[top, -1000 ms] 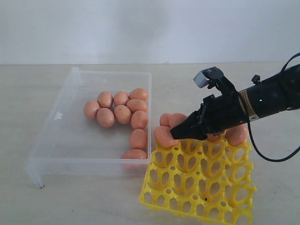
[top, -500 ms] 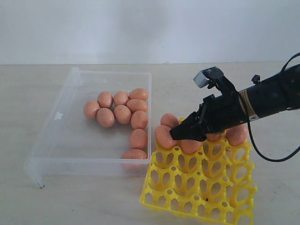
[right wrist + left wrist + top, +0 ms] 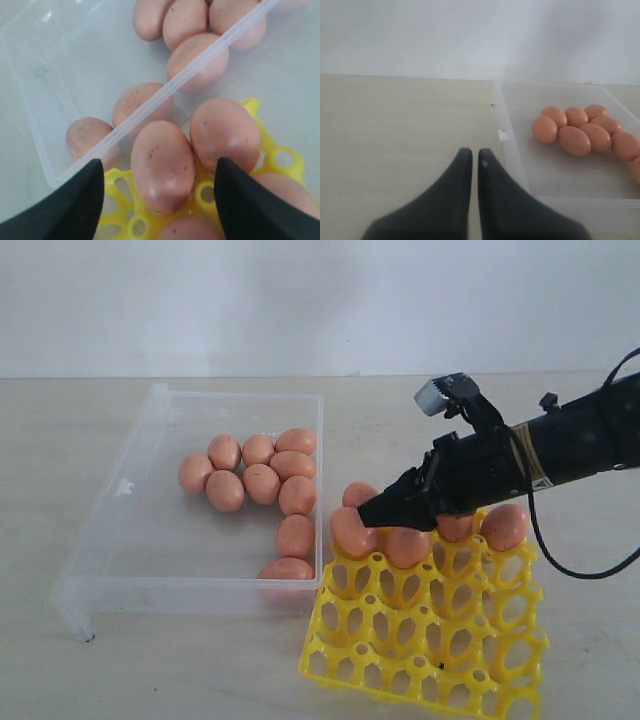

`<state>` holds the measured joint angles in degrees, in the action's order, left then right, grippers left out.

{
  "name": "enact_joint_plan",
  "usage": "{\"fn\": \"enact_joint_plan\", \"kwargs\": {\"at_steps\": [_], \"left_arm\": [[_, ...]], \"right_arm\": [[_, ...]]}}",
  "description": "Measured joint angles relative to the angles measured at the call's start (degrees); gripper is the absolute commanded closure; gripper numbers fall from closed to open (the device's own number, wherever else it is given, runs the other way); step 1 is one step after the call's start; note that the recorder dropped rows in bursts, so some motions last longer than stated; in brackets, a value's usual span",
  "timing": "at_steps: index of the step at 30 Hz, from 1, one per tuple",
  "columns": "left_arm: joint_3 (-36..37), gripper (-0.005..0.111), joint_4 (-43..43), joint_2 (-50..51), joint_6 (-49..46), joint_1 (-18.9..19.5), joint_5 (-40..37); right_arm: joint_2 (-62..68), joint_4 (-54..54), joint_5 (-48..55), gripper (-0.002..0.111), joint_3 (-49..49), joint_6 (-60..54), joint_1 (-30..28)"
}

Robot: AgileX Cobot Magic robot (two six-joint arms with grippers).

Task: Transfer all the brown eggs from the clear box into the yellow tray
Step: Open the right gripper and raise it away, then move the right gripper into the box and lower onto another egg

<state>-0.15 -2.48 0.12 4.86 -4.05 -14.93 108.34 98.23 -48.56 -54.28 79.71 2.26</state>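
Note:
Several brown eggs (image 3: pixel 262 483) lie in the clear box (image 3: pixel 130 480) toward its right side. The yellow tray (image 3: pixel 430 640) sits to the right of the box, with several eggs along its far rows. My right gripper (image 3: pixel 372 512) hovers open just above the tray's far left corner. A brown egg (image 3: pixel 160 150) rests in a cup under the gap between the jaws, free of both fingers, and another egg (image 3: pixel 225 132) lies beside it. My left gripper (image 3: pixel 475 152) is shut and empty over the table, beside the box's outer wall (image 3: pixel 512 150).
The box rim (image 3: pixel 200 67) runs close along the tray's edge (image 3: pixel 272 150). The near rows of tray cups (image 3: pixel 400 670) hold no eggs. A pale wall stands behind the table. The left arm does not show in the exterior view.
The right gripper's jaws have spread wider and it has lifted slightly off the egg, which stays in its tray cup. The eggs in the box have not moved.

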Motion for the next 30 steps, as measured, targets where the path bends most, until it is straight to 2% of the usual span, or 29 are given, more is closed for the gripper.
{"fn": "enact_joint_plan", "kwargs": {"at_steps": [8,10,11,13,17,19,22,24,26,28,30], "left_arm": [[0.00,0.103,0.00,0.00,0.00,0.00,0.00],[0.00,0.103,0.00,0.00,0.00,0.00,0.00],[0.00,0.103,0.00,0.00,0.00,0.00,0.00],[0.00,0.103,0.00,0.00,0.00,0.00,0.00],[0.00,0.103,0.00,0.00,0.00,0.00,0.00],[0.00,0.103,0.00,0.00,0.00,0.00,0.00],[0.00,0.103,0.00,0.00,0.00,0.00,0.00],[0.00,0.103,0.00,0.00,0.00,0.00,0.00],[0.00,0.103,0.00,0.00,0.00,0.00,0.00],[0.00,0.103,0.00,0.00,0.00,0.00,0.00],[0.00,0.103,0.00,0.00,0.00,0.00,0.00]], "right_arm": [[-7.71,-3.08,-0.87,0.052,-3.88,0.00,0.00],[-10.91,-6.61,-1.87,0.062,-5.26,1.50,0.07],[-11.61,-7.85,-2.10,0.073,-5.62,1.96,0.26],[-13.29,-9.74,-2.11,0.084,-7.05,3.02,1.69],[-13.82,-5.58,-0.18,0.086,-11.46,2.56,8.88],[-13.82,-0.08,8.28,0.089,-15.11,3.79,16.83],[-12.89,1.79,28.42,0.108,-18.77,2.89,29.16],[-9.68,1.89,44.95,0.108,-21.33,-2.38,37.49],[-5.86,1.07,58.93,0.108,-23.21,-8.88,43.01],[-1.88,-10.50,70.20,0.108,-27.02,-21.50,46.41],[1.96,-34.46,78.34,0.108,-33.96,-44.56,46.64]]}}
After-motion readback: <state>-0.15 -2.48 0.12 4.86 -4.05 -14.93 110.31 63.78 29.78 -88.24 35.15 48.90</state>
